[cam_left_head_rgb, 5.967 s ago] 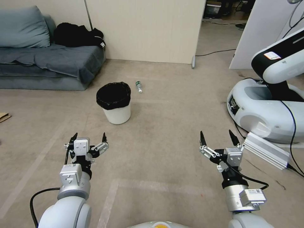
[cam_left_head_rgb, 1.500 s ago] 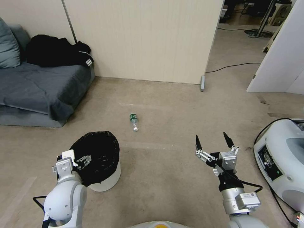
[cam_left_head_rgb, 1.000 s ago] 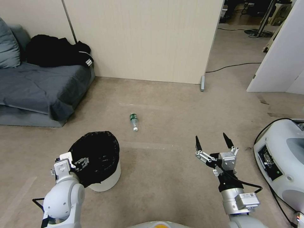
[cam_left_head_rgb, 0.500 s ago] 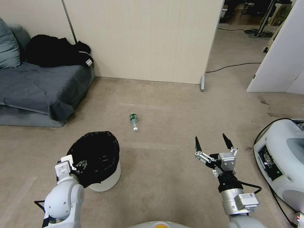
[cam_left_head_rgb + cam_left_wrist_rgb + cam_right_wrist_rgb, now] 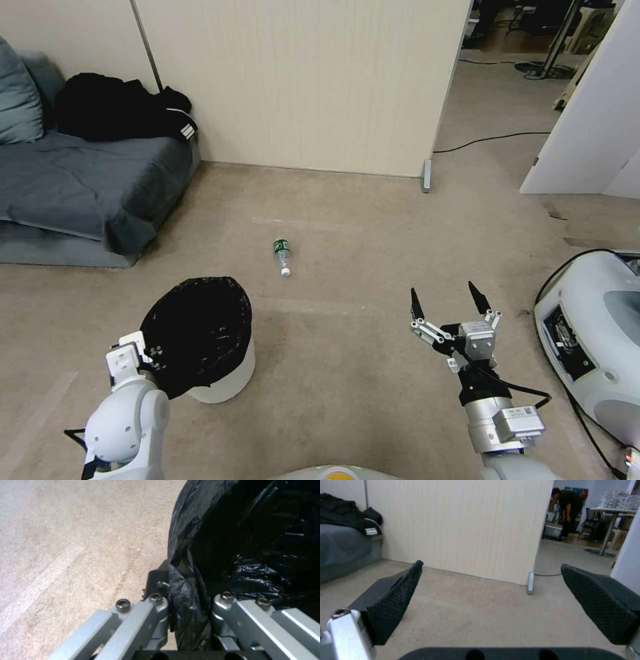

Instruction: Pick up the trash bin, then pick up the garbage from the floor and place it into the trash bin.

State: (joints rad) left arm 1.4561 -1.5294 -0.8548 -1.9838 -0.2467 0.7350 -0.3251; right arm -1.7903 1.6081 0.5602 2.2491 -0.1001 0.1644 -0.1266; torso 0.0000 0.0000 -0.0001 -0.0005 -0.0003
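Note:
The trash bin (image 5: 230, 377), a white bucket with a black bag over its rim, stands on the floor at the near left. My left gripper (image 5: 143, 350) is shut on its near-left rim. In the left wrist view one finger sits outside and the other inside the bag-covered rim (image 5: 186, 590), pinching the bin's black liner (image 5: 253, 530). The garbage in sight is one clear bottle (image 5: 282, 255) with a green label and white cap, lying on the floor beyond the bin. My right gripper (image 5: 445, 300) hangs open over bare floor at the near right, its pads (image 5: 391, 597) wide apart.
A grey sofa (image 5: 67, 180) with black clothes (image 5: 120, 107) lines the left. A beige partition (image 5: 300, 80) closes the back, its foot (image 5: 426, 175) on the floor. Another robot's white base (image 5: 600, 333) with cables stands at the right. Open floor lies between bin and bottle.
Since 6 s ago the camera has come up close to the bin. In the last second my left gripper slid back along the rim and closed on it. The right arm barely moved.

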